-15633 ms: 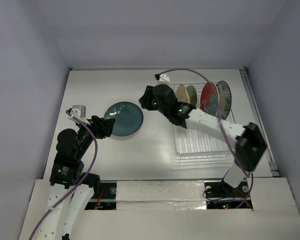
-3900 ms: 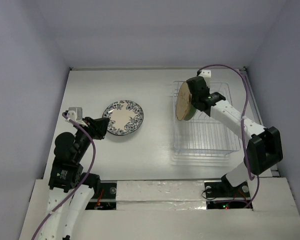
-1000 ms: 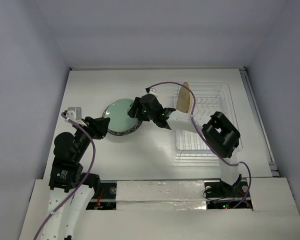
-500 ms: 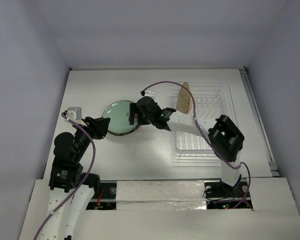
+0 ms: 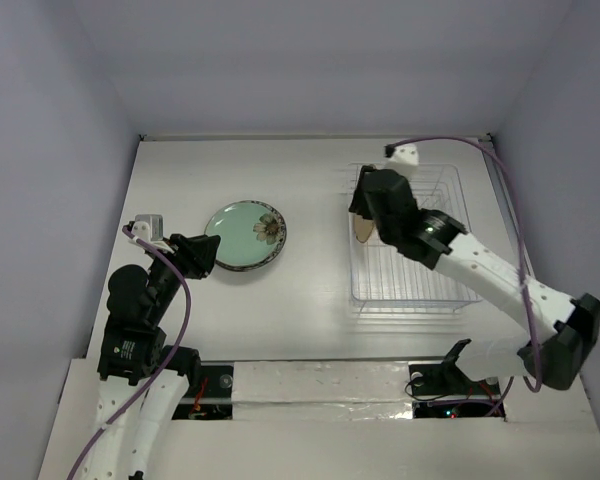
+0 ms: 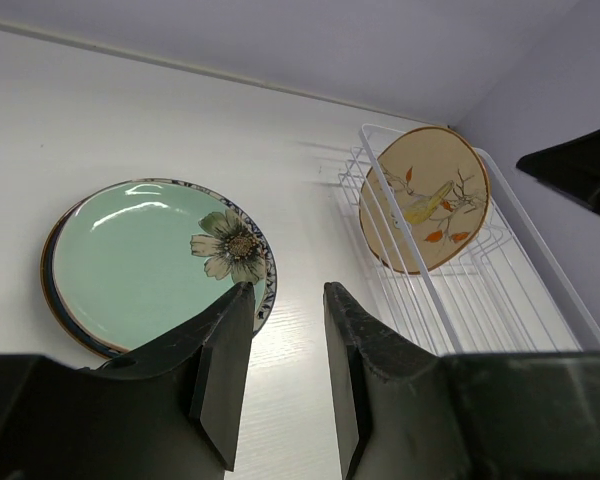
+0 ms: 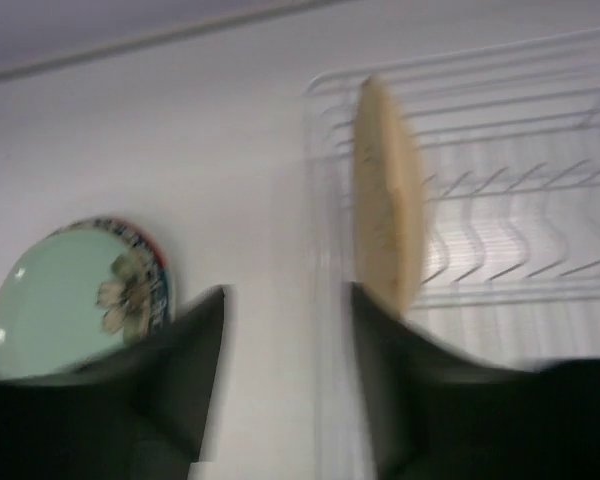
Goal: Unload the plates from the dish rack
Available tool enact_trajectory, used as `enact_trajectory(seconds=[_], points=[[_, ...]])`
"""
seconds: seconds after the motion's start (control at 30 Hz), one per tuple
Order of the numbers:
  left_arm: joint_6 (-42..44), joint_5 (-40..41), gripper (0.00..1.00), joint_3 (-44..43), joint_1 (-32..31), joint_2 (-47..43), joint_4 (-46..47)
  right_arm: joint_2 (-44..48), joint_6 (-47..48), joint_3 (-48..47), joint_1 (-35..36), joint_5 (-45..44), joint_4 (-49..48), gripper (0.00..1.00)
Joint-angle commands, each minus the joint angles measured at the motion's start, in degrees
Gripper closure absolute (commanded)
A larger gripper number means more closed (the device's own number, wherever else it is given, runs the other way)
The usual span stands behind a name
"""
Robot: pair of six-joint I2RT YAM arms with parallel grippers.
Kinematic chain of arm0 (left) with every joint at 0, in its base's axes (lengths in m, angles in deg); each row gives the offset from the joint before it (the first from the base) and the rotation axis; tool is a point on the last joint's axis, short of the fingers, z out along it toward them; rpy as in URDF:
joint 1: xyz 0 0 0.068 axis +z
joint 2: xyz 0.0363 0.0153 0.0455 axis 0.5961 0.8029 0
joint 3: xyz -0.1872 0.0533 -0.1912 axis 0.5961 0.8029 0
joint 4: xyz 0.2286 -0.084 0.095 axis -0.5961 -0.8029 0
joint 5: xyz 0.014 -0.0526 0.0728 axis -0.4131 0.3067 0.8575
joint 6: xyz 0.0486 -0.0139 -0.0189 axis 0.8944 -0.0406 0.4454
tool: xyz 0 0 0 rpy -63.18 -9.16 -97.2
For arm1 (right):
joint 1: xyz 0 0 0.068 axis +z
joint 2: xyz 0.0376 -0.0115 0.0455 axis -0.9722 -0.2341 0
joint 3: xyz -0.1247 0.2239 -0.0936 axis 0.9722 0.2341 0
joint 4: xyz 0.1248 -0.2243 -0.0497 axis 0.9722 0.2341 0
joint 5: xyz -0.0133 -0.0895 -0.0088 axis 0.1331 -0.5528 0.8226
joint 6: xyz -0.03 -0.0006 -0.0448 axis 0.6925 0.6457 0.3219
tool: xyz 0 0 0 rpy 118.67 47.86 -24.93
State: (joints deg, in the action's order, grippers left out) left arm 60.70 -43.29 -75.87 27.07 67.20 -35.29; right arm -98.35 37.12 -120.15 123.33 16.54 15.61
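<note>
A: Where were the task's things found, and how were the tools held?

B: One tan round ceramic plate painted with a bird and leaves point(image 6: 425, 212) was seen standing on edge at the ten o'clock corner of the white thin-wire dish rack point(image 5: 420, 282). No other plate was seen in the rack. The others in view were stacked flat on the white table point(image 5: 310, 290) at nine o'clock from the rack. A pale green round plate with a cream flower point(image 5: 242, 234) lay on top. The right gripper point(image 7: 285, 375) was spread wide with nothing in it, and the tan plate's edge lay just beyond, at one o'clock of its gap. The left gripper point(image 6: 280, 365) was also parted and empty, at eight o'clock of the stack.

A: How was the step judged best done?

B: The reach for the tan plate was judged to be the step in hand. The gap should be centred edge-on over the upper rim, so that one finger passed each face. The right wrist view was blurred, so alignment could not be confirmed. A straight lift clear of the tines was advised before any swing toward nine o'clock, lest the light rack be dragged. The glaze was expected to be slippery, so a deep, firm bite was recommended.

A: Was any writing read?

B: None was made out. Only painted motifs were seen.
</note>
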Motion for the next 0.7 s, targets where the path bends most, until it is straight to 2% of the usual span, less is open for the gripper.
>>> enact_trajectory(seconds=[0.0,0.03,0.1,0.2,0.5,0.57,0.67], points=[[0.1,-0.4,0.69,0.3,0.4,-0.5,2.8,5.2,3.3,3.8,-5.5,-5.2,3.5,0.3],[0.1,-0.3,0.69,0.3,0.4,-0.5,2.7,6.1,4.0,5.3,-6.9,-4.3,3.3,0.22],[0.1,-0.4,0.69,0.3,0.4,-0.5,2.8,6.9,5.7,6.2,-10.3,-3.1,2.9,0.18],[0.1,-0.5,0.69,0.4,0.4,-0.4,2.7,4.6,8.3,6.5,-13.4,0.1,1.5,0.19],[0.1,-0.3,0.69,0.3,0.4,-0.7,2.7,-5.9,11.1,2.0,-13.9,2.7,-0.1,0.21],[0.1,-0.3,0.68,0.3,0.4,-0.6,2.8,-7.8,11.3,1.8,-13.9,2.3,-0.3,0.24],[0.1,-0.5,0.68,0.3,0.4,-0.7,2.7,-10.5,11.7,0.7,-14.4,0.5,0.5,0.4]])
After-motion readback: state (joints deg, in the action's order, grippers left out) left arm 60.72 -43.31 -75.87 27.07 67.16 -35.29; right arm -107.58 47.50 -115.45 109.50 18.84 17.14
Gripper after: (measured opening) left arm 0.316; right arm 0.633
